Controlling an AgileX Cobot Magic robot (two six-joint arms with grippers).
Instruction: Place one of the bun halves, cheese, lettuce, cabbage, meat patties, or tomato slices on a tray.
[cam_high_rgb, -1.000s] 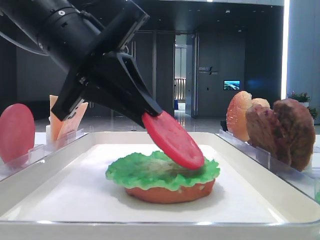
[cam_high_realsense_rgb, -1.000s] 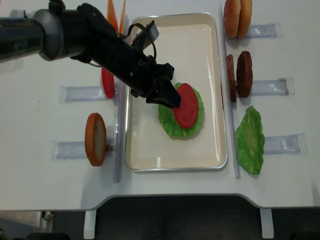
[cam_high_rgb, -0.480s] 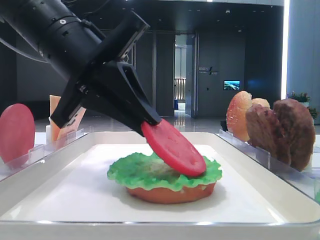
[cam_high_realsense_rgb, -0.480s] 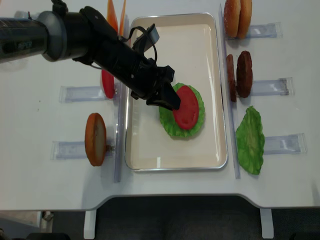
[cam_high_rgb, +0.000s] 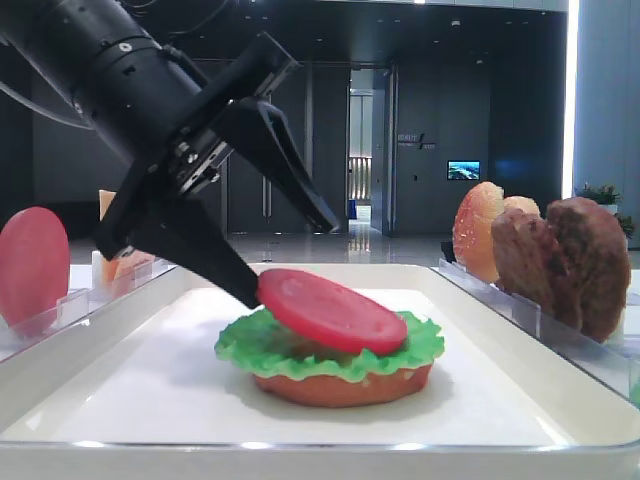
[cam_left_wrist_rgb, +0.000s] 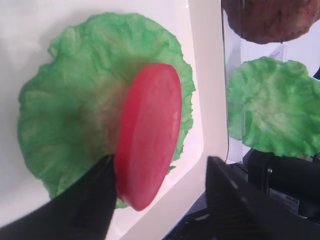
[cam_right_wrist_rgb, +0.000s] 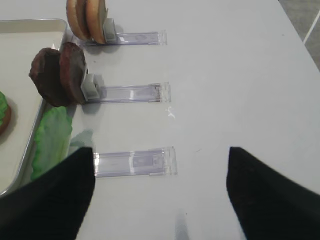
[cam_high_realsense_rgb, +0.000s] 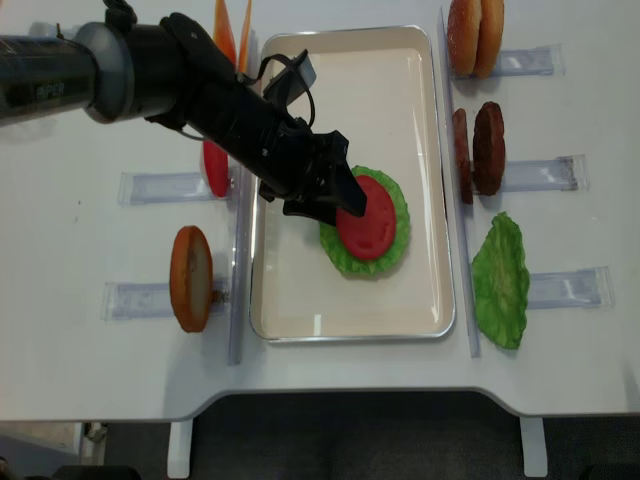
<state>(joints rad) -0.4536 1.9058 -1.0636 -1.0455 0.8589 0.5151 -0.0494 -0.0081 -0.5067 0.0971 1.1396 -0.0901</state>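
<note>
On the white tray (cam_high_realsense_rgb: 345, 325) a bun half (cam_high_rgb: 340, 385) carries a green lettuce leaf (cam_high_realsense_rgb: 393, 252) and, on top, a red tomato slice (cam_high_realsense_rgb: 368, 222) still tilted, its left edge raised. My left gripper (cam_high_realsense_rgb: 330, 208) stands open at the slice's left edge. One finger (cam_high_rgb: 215, 265) still touches the rim of the slice and the other (cam_high_rgb: 290, 170) is raised clear above it. In the left wrist view the tomato slice (cam_left_wrist_rgb: 150, 140) rests on the lettuce (cam_left_wrist_rgb: 75, 110) between the spread fingers. My right gripper (cam_right_wrist_rgb: 160, 195) hangs open over bare table, holding nothing.
Left of the tray, clear racks hold a second tomato slice (cam_high_realsense_rgb: 215, 165), a bun half (cam_high_realsense_rgb: 190, 278) and cheese (cam_high_realsense_rgb: 230, 30). To the right stand bun halves (cam_high_realsense_rgb: 475, 35) and meat patties (cam_high_realsense_rgb: 478, 148), with a loose lettuce leaf (cam_high_realsense_rgb: 500, 280) beside an empty rack (cam_right_wrist_rgb: 132, 162).
The left jaws have opened. The tomato slice, held tilted above the lettuce before, has tipped lower but still leans, its left edge raised. The right arm has not moved.
</note>
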